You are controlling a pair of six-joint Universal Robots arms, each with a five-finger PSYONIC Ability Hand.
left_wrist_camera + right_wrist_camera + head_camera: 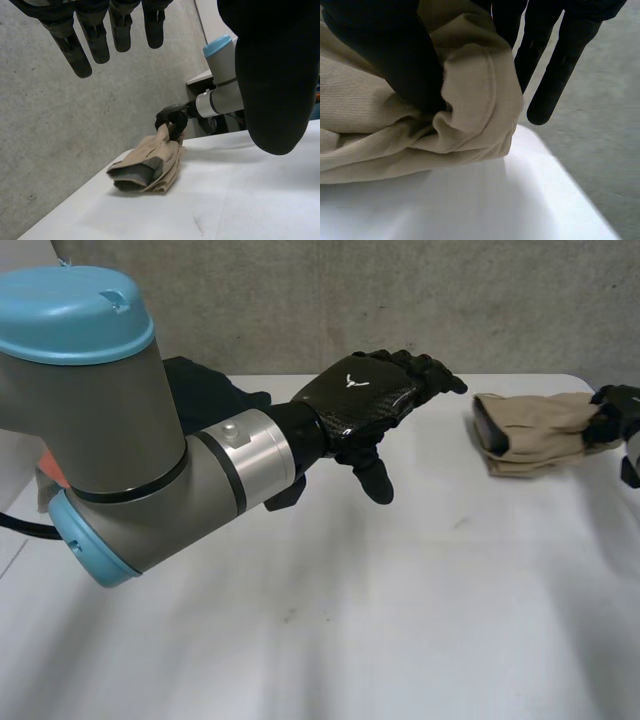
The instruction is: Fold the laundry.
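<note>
The left hand (365, 400) hovers above the table (400, 620), fingers straight, holding nothing. The tan garment (535, 430) lies folded toward the table's far right corner. The right hand (618, 410) pinches its right end (thumb over a rolled hem). Judged soft, light, liable to unfold; best gripped at the thick folded edges.

Surface: white table (400, 620) | far right corner: folded beige garment (530, 430) | far edge, left: dark cloth (215, 390)
</note>
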